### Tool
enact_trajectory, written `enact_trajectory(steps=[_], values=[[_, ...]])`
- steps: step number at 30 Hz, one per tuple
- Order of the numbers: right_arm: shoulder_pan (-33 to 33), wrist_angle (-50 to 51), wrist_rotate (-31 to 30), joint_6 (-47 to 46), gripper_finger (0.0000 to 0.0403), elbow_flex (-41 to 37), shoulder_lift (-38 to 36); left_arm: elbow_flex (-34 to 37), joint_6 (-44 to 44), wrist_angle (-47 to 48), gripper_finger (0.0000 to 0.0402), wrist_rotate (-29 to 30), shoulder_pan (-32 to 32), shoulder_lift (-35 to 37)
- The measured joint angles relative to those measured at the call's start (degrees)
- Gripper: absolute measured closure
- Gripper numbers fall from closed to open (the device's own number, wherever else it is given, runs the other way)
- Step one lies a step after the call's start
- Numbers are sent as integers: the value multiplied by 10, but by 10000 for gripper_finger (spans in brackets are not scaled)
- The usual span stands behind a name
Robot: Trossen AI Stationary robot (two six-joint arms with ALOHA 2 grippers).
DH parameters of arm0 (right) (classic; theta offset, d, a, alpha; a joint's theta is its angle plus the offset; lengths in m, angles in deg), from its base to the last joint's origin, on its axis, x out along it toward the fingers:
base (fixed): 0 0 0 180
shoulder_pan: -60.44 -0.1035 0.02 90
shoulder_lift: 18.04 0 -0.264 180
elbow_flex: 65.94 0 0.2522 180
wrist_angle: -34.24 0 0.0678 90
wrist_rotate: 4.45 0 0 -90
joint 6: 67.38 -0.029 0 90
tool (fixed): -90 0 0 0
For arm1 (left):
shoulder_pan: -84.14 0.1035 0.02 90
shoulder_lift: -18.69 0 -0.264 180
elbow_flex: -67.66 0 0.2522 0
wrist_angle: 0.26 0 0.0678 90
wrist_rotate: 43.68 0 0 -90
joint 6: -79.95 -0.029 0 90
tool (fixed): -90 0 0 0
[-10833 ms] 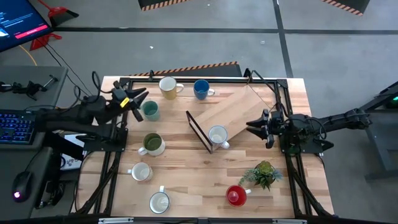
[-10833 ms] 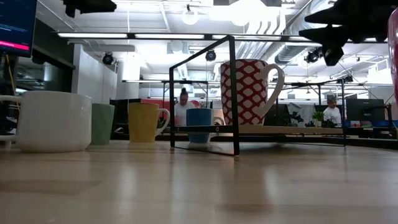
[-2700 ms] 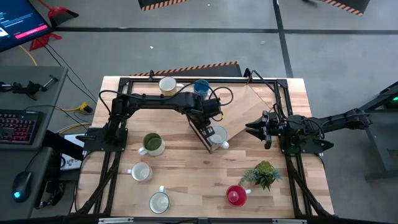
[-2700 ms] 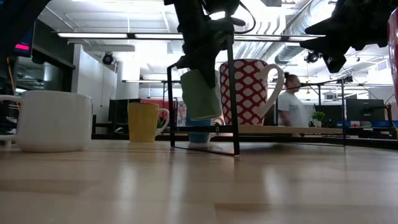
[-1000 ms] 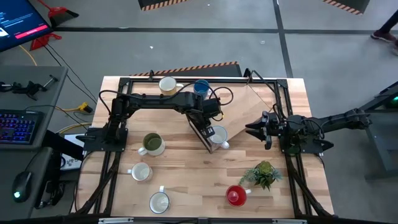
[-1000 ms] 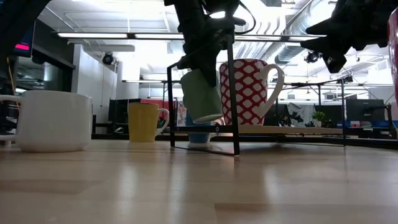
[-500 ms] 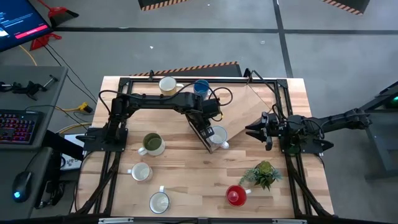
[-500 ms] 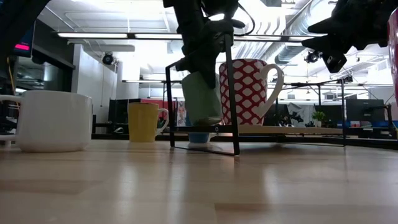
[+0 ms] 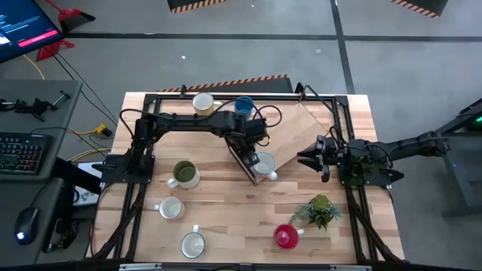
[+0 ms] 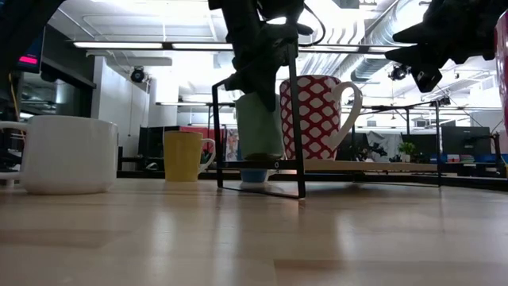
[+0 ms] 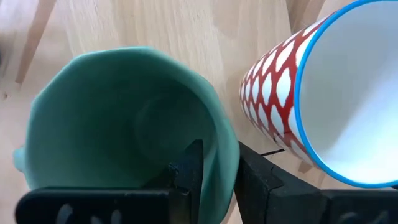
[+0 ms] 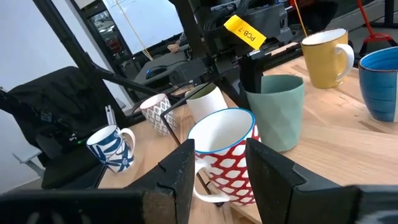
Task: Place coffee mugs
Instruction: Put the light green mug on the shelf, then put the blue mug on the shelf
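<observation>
Mid-desk, left end effector (image 11: pixel 214 180) pinches the teal mug's (image 11: pixel 118 124) rim, one finger inside, one outside. Mug stands upright on the raised wooden shelf (image 9: pixel 290 132), just beside the red-patterned mug (image 11: pixel 323 99). Right end effector (image 12: pixel 221 165) spread, hovering right of shelf.

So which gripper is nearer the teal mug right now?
Left. The left gripper pinches the teal mug by its rim, beside the red-patterned mug. The right gripper waits apart, across the wooden shelf board.
</observation>
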Motion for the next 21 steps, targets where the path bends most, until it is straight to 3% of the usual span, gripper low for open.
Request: enact_trajectory(steps=[12, 21], values=[[0, 10, 0, 1, 279, 0, 0, 0, 0, 2, 334, -2, 0, 3], [0, 17, 0, 1, 279, 0, 0, -41, -5, 17, 334, -2, 2, 3]])
